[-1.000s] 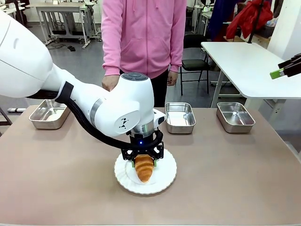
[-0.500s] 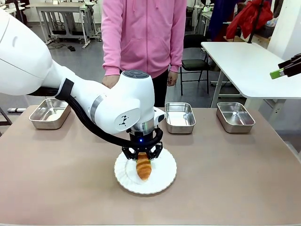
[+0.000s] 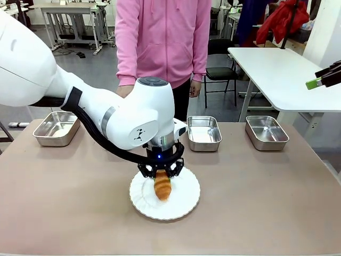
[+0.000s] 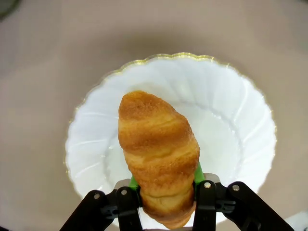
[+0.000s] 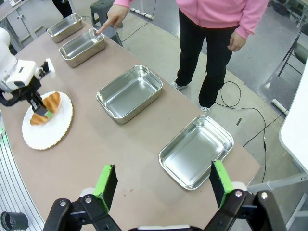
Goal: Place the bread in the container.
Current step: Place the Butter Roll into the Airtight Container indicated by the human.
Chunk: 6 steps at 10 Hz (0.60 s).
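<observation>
Bread (image 4: 158, 154) is pinched by the closed left claw (image 4: 166, 185) over the plate (image 4: 240, 120), ready for lifting; right claw (image 5: 163, 185) is spread, empty.

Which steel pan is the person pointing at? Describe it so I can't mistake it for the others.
Along the table's far edge by the person in the pink hoodie sit four shiny rectangular stainless-steel pans. In the right wrist view, the person's hand comes down to the second pan from that row's far end. It is the one with the fingertip at its rim.
</observation>
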Motion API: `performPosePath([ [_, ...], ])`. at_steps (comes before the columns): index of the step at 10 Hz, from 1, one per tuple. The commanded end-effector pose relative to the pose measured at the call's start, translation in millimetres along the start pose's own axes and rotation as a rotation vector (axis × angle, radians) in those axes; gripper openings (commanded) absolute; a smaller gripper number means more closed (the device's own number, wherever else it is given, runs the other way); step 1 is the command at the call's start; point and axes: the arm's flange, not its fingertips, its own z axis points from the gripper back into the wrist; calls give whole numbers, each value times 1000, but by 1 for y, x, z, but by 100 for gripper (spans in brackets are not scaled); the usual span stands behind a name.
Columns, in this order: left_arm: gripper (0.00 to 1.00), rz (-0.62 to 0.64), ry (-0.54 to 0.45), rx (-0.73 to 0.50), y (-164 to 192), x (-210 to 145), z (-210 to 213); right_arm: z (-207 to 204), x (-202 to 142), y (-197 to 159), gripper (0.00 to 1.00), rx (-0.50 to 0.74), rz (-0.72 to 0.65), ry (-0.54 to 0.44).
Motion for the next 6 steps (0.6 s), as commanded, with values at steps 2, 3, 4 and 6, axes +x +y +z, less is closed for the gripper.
performPosePath([
  [2,41,-10,-131,-10,48,30,75,-1,1,-1,100,6,2,-25],
  [3,41,-13,-134,24,63,44,91,-1,1,-1,100,6,2,-25],
  [4,41,-23,-135,30,81,62,105,-1,1,-1,100,6,2,-25],
  [6,41,-56,-134,1,127,111,117,-1,1,-1,100,6,2,-25],
])
